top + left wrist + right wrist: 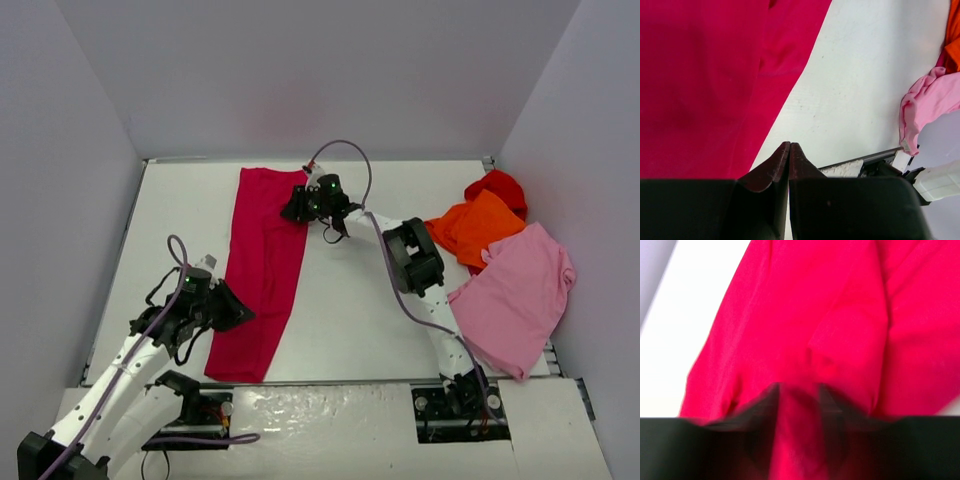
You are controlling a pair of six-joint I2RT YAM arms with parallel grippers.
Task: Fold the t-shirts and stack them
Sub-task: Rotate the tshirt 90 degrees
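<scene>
The large crimson t-shirt (262,270) lies folded into a long narrow strip on the left half of the table. My left gripper (232,312) sits at the strip's near left edge. In the left wrist view this gripper (789,145) is shut with nothing in it, and the crimson cloth (700,85) lies just beyond its tips. My right gripper (295,205) is at the strip's far right corner. The blurred right wrist view shows it (797,390) with jaws apart over crimson cloth (815,315). A light pink t-shirt (520,295), an orange one (475,228) and a bright red one (498,185) lie crumpled at the right.
Grey walls enclose the white table (350,300) on three sides. The right arm stretches diagonally across the table's middle. The left wrist view shows the pink cloth (925,105), an orange edge (955,35) and the right arm's base (935,182).
</scene>
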